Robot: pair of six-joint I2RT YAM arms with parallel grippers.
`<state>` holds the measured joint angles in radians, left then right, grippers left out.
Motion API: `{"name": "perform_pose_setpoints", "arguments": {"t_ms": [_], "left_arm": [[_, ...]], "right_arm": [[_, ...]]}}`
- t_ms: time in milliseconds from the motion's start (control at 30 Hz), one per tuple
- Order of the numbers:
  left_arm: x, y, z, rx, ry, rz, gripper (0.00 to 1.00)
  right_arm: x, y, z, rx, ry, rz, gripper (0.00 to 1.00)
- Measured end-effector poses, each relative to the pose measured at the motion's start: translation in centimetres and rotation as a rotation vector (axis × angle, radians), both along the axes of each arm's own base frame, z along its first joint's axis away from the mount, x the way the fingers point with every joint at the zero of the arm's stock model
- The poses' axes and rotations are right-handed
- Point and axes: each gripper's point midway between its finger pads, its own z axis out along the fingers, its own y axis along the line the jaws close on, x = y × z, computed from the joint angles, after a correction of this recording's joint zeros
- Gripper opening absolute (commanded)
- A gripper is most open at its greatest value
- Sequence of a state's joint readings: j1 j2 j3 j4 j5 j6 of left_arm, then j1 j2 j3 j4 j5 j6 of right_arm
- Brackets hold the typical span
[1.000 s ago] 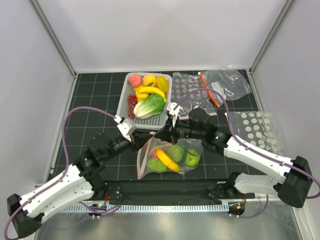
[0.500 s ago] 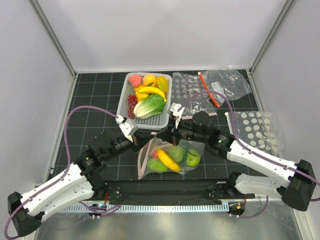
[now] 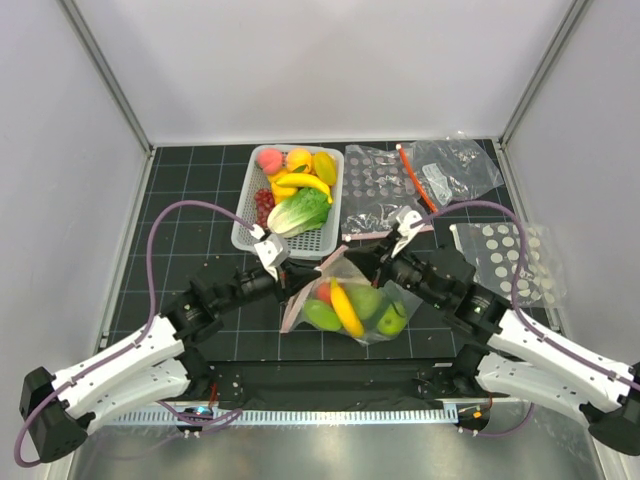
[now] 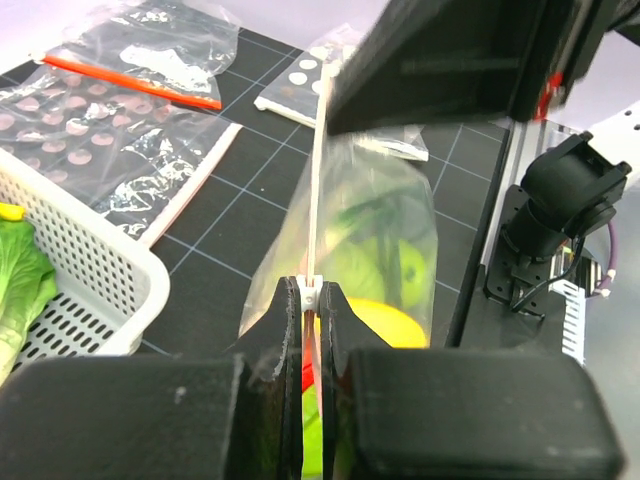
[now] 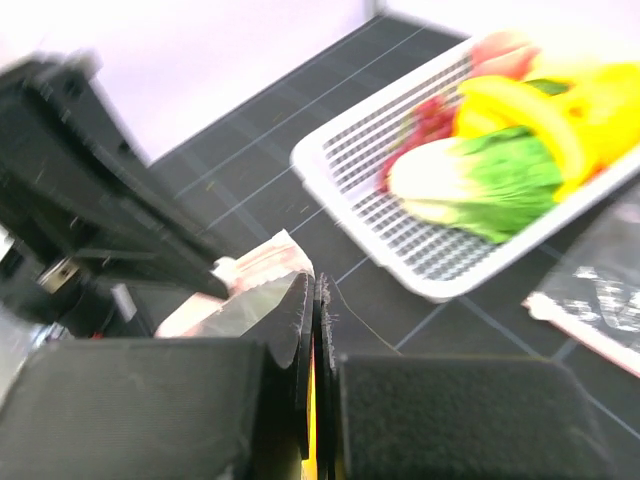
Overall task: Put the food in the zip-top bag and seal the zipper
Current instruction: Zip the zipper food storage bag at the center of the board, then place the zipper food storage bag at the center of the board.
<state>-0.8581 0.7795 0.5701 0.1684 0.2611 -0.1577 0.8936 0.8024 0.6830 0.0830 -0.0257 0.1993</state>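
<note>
On the black gridded tabletop (image 3: 190, 190) the largest loose thing is the white mesh basket (image 3: 300, 247), at the middle of the far edge. It holds a lettuce (image 3: 300, 212), bananas (image 3: 300, 183), a peach (image 3: 269, 160), an orange (image 3: 299, 159) and dark red grapes (image 3: 264, 203), which are partly covered by the lettuce.

Just before the basket's near rim, around the middle of the table, the zip-top bag (image 3: 355, 300) hangs between the two grippers. Inside it we see a banana (image 3: 345, 310), green pieces (image 3: 322, 315) and a red piece (image 3: 323, 293). The wrinkled plastic makes their shapes hard to read.

The pale pink zipper (image 4: 316, 200) runs along the bag's mouth. In the left wrist view a dark, unsharp part of the right arm cuts off its far end. We cannot tell whether the strip is pressed closed along its length.

The left gripper (image 4: 312, 300) has its fingers pinched on the zipper partway along. The right gripper (image 5: 314, 290) has its fingers pressed together on the bag's thin top edge at the far end. This view is blurred, and the fingers hide most of the bag.

Toward the far right corner lies a clear bag with an orange-red strip (image 3: 450, 170). Beside it, and at the right edge, lie dotted bags (image 3: 375, 190).
</note>
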Motion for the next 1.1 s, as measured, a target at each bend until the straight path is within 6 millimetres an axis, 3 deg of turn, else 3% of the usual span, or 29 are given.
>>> {"name": "perform_pose_setpoints", "arguments": {"t_ms": [367,533,667,867,967,1100], "left_arm": [[0.1,-0.9,-0.6,0.014,0.037,-0.027,0.0],[0.1,-0.9,-0.7,0.015,0.04,-0.026,0.0],[0.1,-0.8,-0.8,0.019,0.046,-0.02,0.0],[1.3,0.0,0.0,-0.002,0.05,0.078,0.0],[2.3,1.5,0.5,-0.015,0.05,0.182,0.0],[3.8,4.9,1.2,-0.041,0.059,0.384,0.0]], "right_arm": [[2.8,-9.2,2.7,0.142,-0.068,-0.464,0.01],[4.3,-14.6,2.8,0.198,-0.06,-0.77,0.01],[4.7,-17.2,2.5,0.233,-0.054,-0.927,0.01],[5.2,-17.3,2.1,0.245,-0.049,-0.965,0.01],[5.8,-16.0,1.7,0.225,-0.045,-0.935,0.01],[6.9,-13.1,1.0,0.177,-0.029,-0.857,0.01]]}}
